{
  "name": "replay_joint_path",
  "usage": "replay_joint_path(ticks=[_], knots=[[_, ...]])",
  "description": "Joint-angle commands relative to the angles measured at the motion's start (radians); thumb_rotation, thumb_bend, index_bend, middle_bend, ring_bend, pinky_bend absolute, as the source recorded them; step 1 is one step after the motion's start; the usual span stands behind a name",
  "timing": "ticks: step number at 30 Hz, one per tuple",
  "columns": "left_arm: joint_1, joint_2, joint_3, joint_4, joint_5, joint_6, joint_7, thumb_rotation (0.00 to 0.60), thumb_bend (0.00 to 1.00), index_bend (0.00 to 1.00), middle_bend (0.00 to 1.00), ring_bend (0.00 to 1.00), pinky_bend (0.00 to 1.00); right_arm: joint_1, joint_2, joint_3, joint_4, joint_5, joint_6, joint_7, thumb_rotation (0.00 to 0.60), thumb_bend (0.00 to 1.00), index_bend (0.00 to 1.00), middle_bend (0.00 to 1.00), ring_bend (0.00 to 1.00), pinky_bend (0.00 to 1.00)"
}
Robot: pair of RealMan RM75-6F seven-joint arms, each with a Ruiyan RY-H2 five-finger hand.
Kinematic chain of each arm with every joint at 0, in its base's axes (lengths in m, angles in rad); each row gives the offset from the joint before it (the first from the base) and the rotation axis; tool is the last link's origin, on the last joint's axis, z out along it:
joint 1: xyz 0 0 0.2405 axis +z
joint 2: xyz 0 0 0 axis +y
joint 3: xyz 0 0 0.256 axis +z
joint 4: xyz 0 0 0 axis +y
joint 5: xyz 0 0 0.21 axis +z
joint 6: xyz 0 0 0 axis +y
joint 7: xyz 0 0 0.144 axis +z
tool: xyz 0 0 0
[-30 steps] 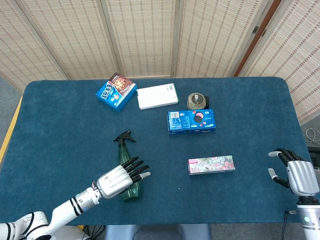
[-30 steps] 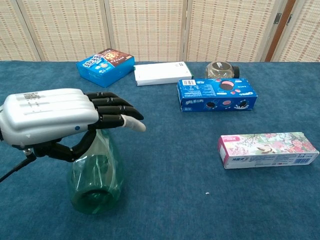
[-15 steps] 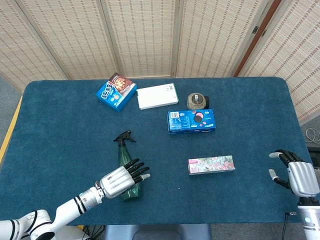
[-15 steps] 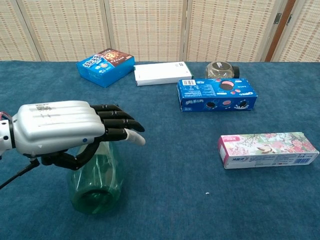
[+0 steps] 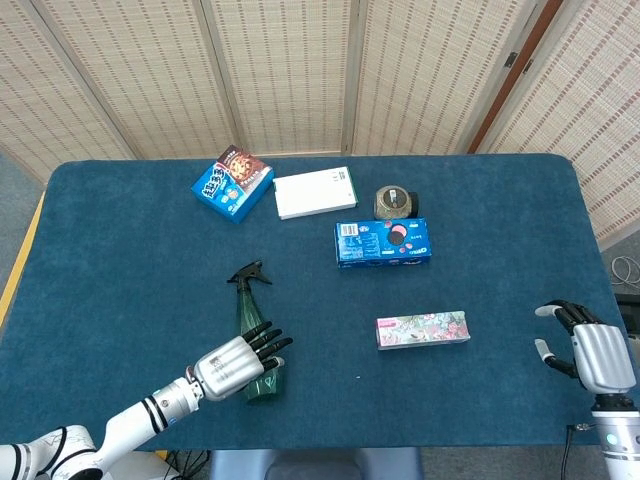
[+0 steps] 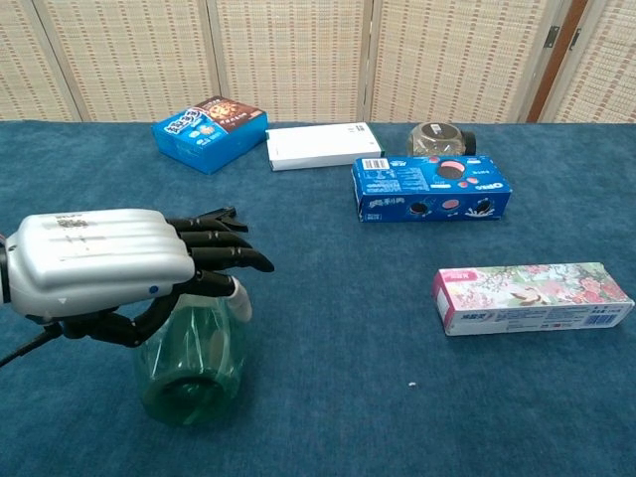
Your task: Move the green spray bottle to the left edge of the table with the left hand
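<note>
The green spray bottle [image 5: 246, 312] lies on its side on the blue table [image 5: 80, 280], its black nozzle pointing to the far side. In the chest view its clear green body [image 6: 191, 370] shows base-on under my left hand [image 6: 97, 260]. That left hand [image 5: 236, 361] sits over the bottle's body, palm down, with the fingers spread and bent down over the top and the thumb low at the bottle's side. The grip is closing. My right hand [image 5: 590, 352] rests open at the table's near right corner, holding nothing.
A blue snack box [image 5: 232, 183], a white box [image 5: 315, 192] and a round jar [image 5: 395, 203] stand along the far side. A blue cookie box [image 5: 383, 242] and a floral box [image 5: 422, 329] lie right of the bottle. Bare cloth stretches left of it.
My left hand has sunk lower over the bottle and its fingers have bent downward. The bottle and the right hand have stayed where they were.
</note>
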Motion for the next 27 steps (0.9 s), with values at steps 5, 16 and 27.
replay_joint_path(ticks=[5, 16, 27], knots=[[0.009, 0.029, 0.012, -0.027, -0.015, 0.011, 0.016, 0.6, 1.0, 0.3, 0.05, 0.0, 0.0, 0.0, -0.003, 0.0, 0.002, 0.001, -0.001, 0.001, 0.6, 0.24, 0.4, 0.37, 0.32, 0.52], [0.029, 0.066, 0.03, -0.049, -0.055, 0.024, 0.049, 0.6, 1.0, 0.36, 0.05, 0.0, 0.0, 0.0, -0.008, -0.001, 0.004, 0.0, -0.003, 0.001, 0.6, 0.24, 0.4, 0.37, 0.32, 0.52], [0.088, 0.129, 0.055, -0.069, -0.092, 0.091, 0.067, 0.6, 1.0, 0.38, 0.05, 0.0, 0.0, -0.001, -0.009, -0.003, 0.001, 0.0, -0.005, -0.001, 0.6, 0.24, 0.4, 0.37, 0.32, 0.52]])
